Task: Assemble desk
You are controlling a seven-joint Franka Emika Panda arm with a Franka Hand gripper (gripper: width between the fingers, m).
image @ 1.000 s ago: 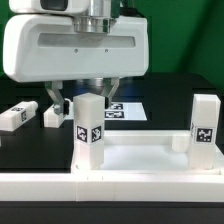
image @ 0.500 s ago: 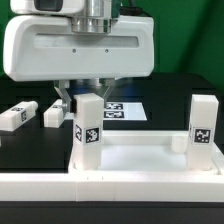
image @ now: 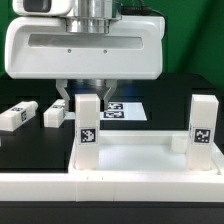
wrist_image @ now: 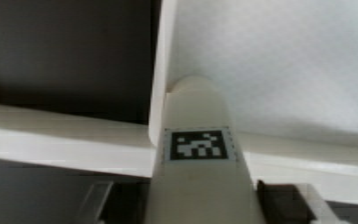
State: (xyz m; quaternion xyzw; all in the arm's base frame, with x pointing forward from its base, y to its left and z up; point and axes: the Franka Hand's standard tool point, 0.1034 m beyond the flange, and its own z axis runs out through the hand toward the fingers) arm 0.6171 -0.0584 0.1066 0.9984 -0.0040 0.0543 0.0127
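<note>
**White leg standing in desk corner, gripper straddling its top**

White plastic parts on a black table (image: 30,150), going left to right in the exterior view.

- Outer loose leg (image: 14,116): lies flat on the table, long axis slanting away toward the exterior view's right.
- Inner loose leg (image: 54,113): just beside it, also lying down on the same slant, clear of the desk.
- Desk top (image: 140,158): open side up, long axis across the view. It sits just behind the long white rail (image: 35,187).
- Near-left leg (image: 88,130): upright at the desk top's left corner, long axis vertical, tags facing the camera.
- Gripper (image: 85,101): comes straight down over this leg, one finger on each side of its top.
- Wrist view: the same leg (wrist_image: 197,140) runs up between the dark pads (wrist_image: 123,203), tag visible. The jaws are part closed around it. They most likely pinch it.
- Marker board (image: 126,110): flat on the table behind the gripper.
- Right leg (image: 205,122): upright at the desk top's right end, long axis vertical, tag forward.
</note>
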